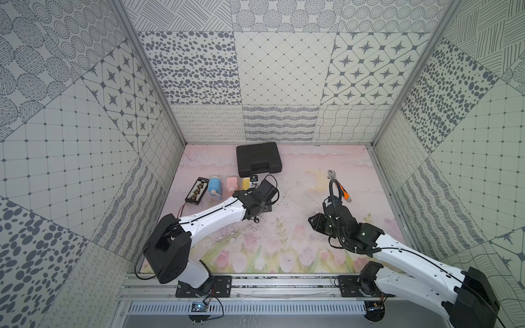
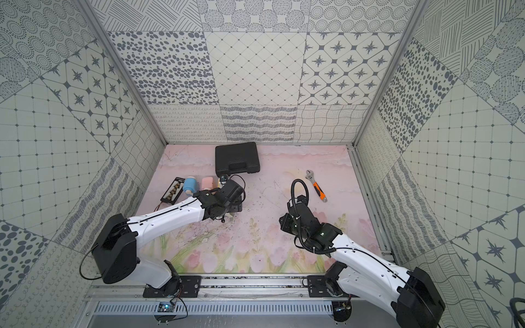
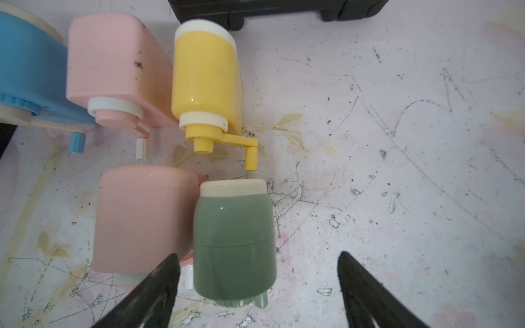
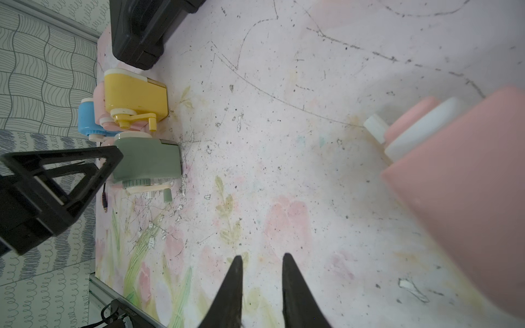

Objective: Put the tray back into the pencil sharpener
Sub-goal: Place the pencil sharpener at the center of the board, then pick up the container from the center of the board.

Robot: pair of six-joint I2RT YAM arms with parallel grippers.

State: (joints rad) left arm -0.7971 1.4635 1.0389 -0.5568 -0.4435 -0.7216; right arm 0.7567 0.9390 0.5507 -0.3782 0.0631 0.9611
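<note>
Covering the table is a pink mat [image 1: 298, 198] printed with tulips and clouds, scuffed with grey scribbles and dark specks. Grey-and-white patterned wall panels [image 1: 284, 71] close the cell on three sides.

In both top views a flat black slab [image 1: 196, 193] lies at the left of the mat. It holds rows of small brown pieces, too small to name. Beside it stand a blue sharpener [image 1: 215, 186], a back pink sharpener [image 1: 232, 183] and a yellow sharpener [image 1: 246, 183], all smooth rounded plastic with cream collars and side cranks. A hard black carrying case [image 1: 258, 157] with a moulded handle lies behind them.

The left arm's wrist hides the next row from above. The left wrist view shows the green pencil sharpener [image 3: 235, 241], glossy and dome-shaped with a cream cap. It is pressed against a front pink sharpener [image 3: 145, 221]. The left gripper [image 3: 257, 258] has its black tapered fingers spread wide, one on either side of the green body and clamping nothing. In the right wrist view a darker panel [image 4: 173, 149] sits flush along the green sharpener's base. Whether that is the tray I cannot tell.

Right of centre lies an adjustable wrench [image 1: 339, 186] with a steel head and an orange grip. The right gripper [image 4: 262, 259] hangs low over bare mat, its fingers a narrow gap apart with nothing between them. A blurred pink sharpener [image 4: 468, 176] looms close to that camera, cut off by the picture's edge.
</note>
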